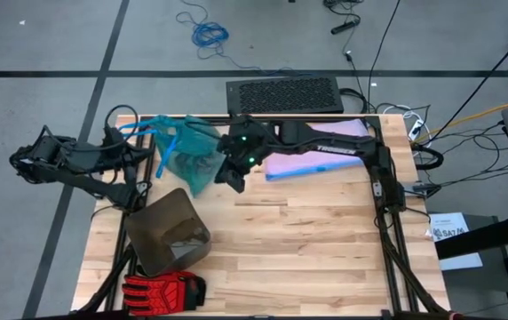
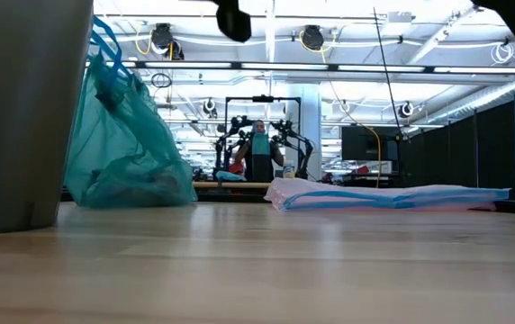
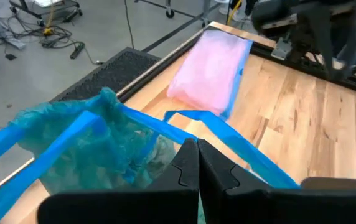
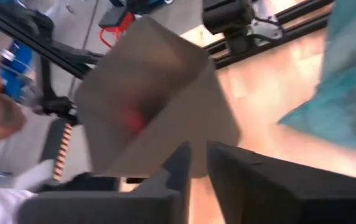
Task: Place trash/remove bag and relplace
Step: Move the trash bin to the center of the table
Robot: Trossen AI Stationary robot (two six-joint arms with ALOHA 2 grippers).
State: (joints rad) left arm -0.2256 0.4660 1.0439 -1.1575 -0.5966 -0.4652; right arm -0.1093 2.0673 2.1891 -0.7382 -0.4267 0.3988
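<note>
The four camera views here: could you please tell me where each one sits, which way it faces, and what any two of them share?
High view: above the table, looking straight down; shows both arms, the right claw beside the teal bag.
Low view: at tabletop height, looking level across to the room; the grey bin fills its left.
Left wrist view: on the left arm, past its shut claw, toward the bag and pink bag.
Right wrist view: past its claw toward the bin.
Shared: the teal bag shows in all four.
</note>
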